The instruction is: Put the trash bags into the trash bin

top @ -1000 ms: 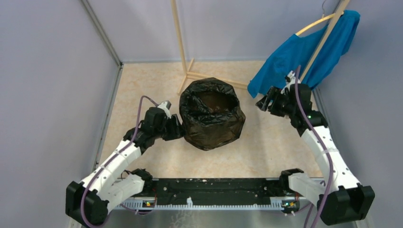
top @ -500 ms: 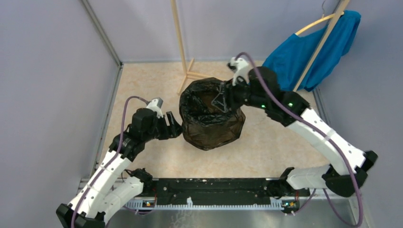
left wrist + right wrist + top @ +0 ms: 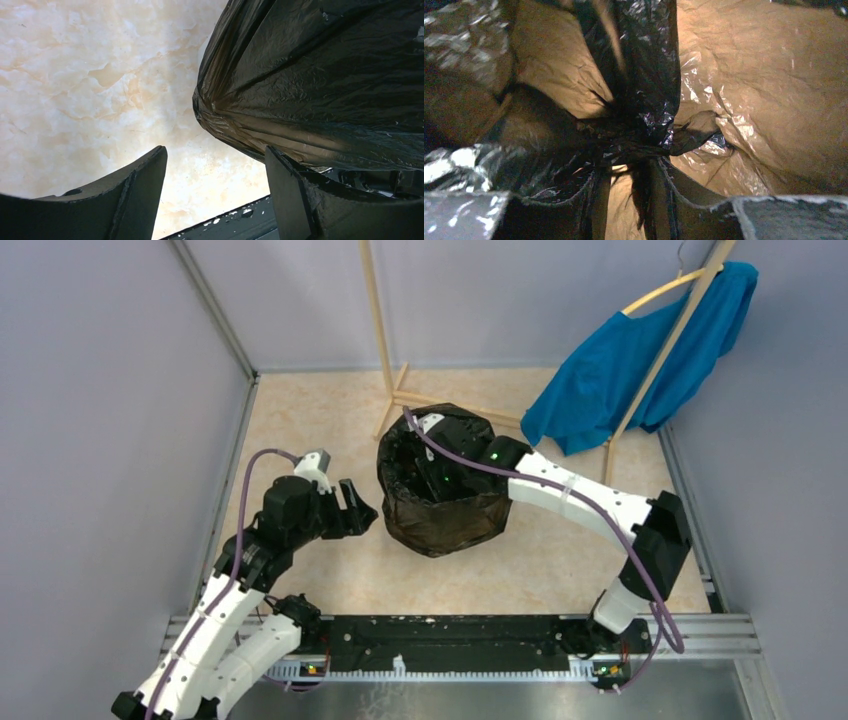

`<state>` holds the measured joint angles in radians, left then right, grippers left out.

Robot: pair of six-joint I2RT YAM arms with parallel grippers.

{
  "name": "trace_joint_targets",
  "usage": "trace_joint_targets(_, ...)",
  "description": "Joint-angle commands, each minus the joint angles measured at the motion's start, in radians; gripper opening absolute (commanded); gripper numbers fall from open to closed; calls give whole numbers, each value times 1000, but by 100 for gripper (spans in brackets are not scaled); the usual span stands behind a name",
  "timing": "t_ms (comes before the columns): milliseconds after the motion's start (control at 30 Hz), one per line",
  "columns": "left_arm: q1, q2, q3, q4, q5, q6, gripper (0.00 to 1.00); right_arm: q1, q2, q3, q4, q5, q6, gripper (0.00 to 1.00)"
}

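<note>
The marbled beige table (image 3: 560,540) carries one big thing at its middle: the trash bag (image 3: 445,502). It is glossy black, brownish where stretched, and pulled over the trash bin so fully that the bin shows only as a tapering shape beneath (I can pick out no bare white plastic from above). The bag's mouth is turned down around the rim and its body sags into the hollow.

The right arm (image 3: 570,495) has swung a long way. A second ago it was over by the blue shirt (image 3: 640,370) hanging on the wooden rack (image 3: 383,340), then at the bag's far rim, and now it reaches down inside the mouth. The left arm (image 3: 250,560) has drawn back a little from the bag's left flank.

The left gripper (image 3: 215,152) has widened. Its jaws stand well apart with nothing between them, just beside the bag's outer wall. The right gripper (image 3: 629,172), deep inside, has narrowed around a gathered fold (image 3: 644,135) of film. A sliver of light remains between the fingers, so I cannot tell whether the fold is truly pinched.

My reading is that the outside is settled, and the work has turned to seating the liner down toward the bin's bottom.
</note>
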<state>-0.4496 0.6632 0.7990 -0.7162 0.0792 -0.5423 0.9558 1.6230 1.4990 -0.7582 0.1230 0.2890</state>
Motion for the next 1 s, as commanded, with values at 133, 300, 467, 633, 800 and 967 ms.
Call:
trace_joint_targets(133, 2, -10, 44, -17, -13, 38, 80, 9, 18, 108, -10, 132, -4, 44)
trace_joint_targets(300, 2, -15, 28, 2, -4, 39, 82, -4, 3, 153, 31, 187, -62, 62)
trace_joint_targets(467, 2, -17, 31, 0, -2, 38, 82, -30, 78, 173, 52, 225, -74, 71)
trace_joint_targets(633, 2, -41, 27, -20, -15, 39, 83, -34, 136, 102, 167, 245, -74, 74)
trace_joint_targets(800, 2, -48, 26, -24, -22, 39, 84, -34, 161, -12, 335, 227, -59, 78)
trace_joint_targets(967, 2, -42, 25, -14, -16, 36, 84, -34, 192, -92, 451, 210, -40, 81)
